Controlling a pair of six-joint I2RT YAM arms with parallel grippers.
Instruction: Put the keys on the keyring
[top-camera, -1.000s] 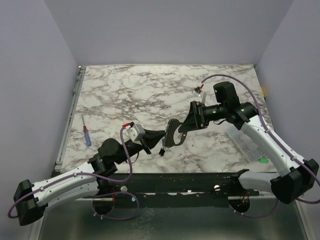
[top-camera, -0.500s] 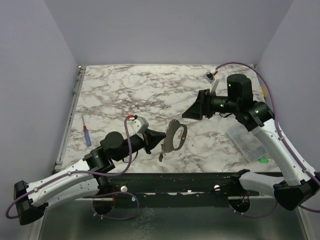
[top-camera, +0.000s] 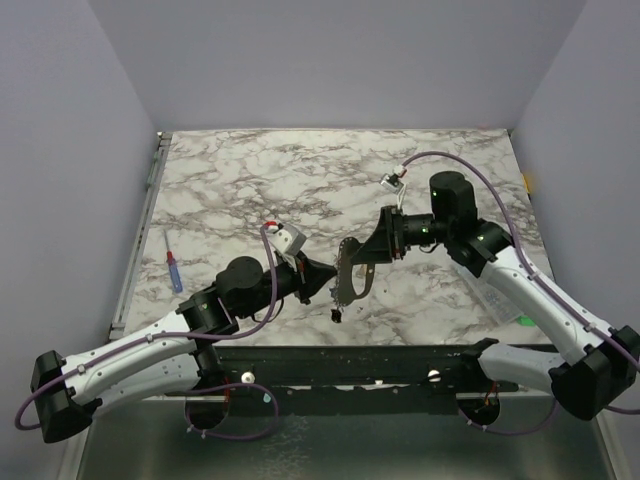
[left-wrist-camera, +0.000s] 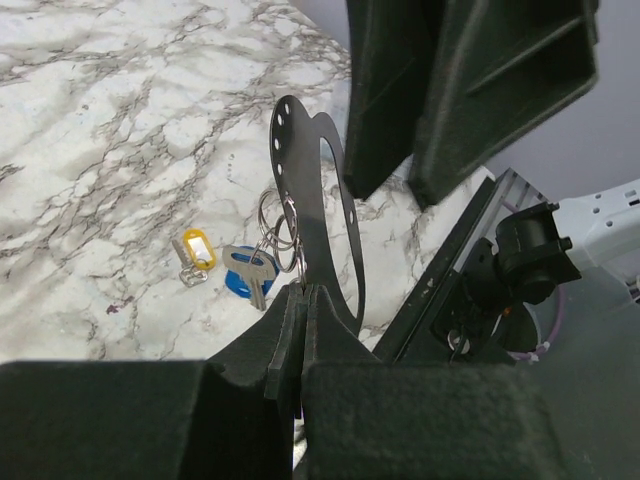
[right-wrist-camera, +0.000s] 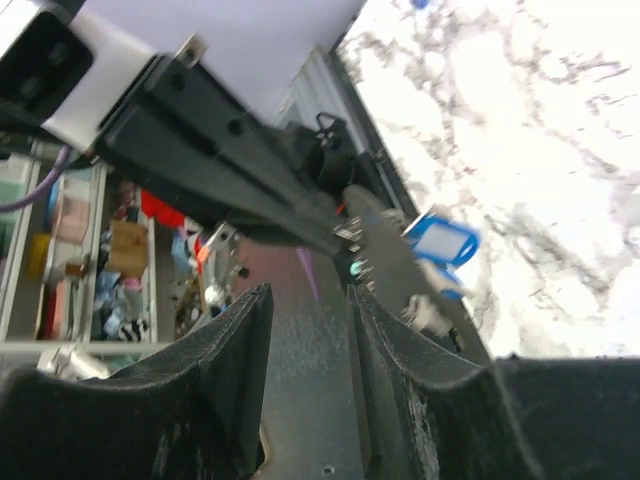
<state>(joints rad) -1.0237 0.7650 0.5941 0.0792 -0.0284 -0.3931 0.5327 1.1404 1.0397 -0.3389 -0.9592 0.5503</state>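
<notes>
The keyring is a flat black carabiner-shaped plate held up over the table's near edge. My left gripper is shut on its left edge. In the left wrist view small metal rings and a blue-headed key hang from the keyring. A yellow-tagged key hangs beside the blue-headed one. My right gripper is at the keyring's upper end, jaws apart. The blurred plate and a blue tag sit beside its right finger.
A red-and-blue pen-like stick lies near the table's left edge. A clear plastic packet and a small green item lie at the right, under the right arm. The black front rail runs just below the keyring.
The right gripper drew back to the upper right, then returned to the keyring's top with its jaws narrower. The left arm held the keyring roughly in place.
</notes>
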